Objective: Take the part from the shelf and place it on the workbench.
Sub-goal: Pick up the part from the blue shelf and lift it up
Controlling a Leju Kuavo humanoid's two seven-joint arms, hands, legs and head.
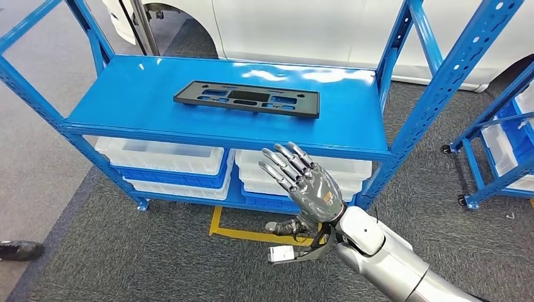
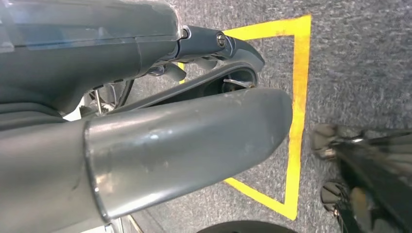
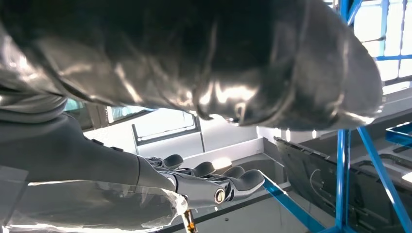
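Note:
A flat black plastic part with several cut-outs lies on the top board of the blue shelf, slightly right of centre. My right hand is raised in front of the shelf's front edge, below and nearer than the part, holding nothing, its fingers stretched out and apart. In the right wrist view a large dark panel shows in the background beyond the fingertips. My left hand hangs low over the carpet, with nothing in it and its fingers loosely apart.
White bins fill the shelf's lower level. Blue uprights frame the top board. A second blue rack stands to the right and a white car body behind. Yellow tape marks the grey carpet. A person's shoe is at the left.

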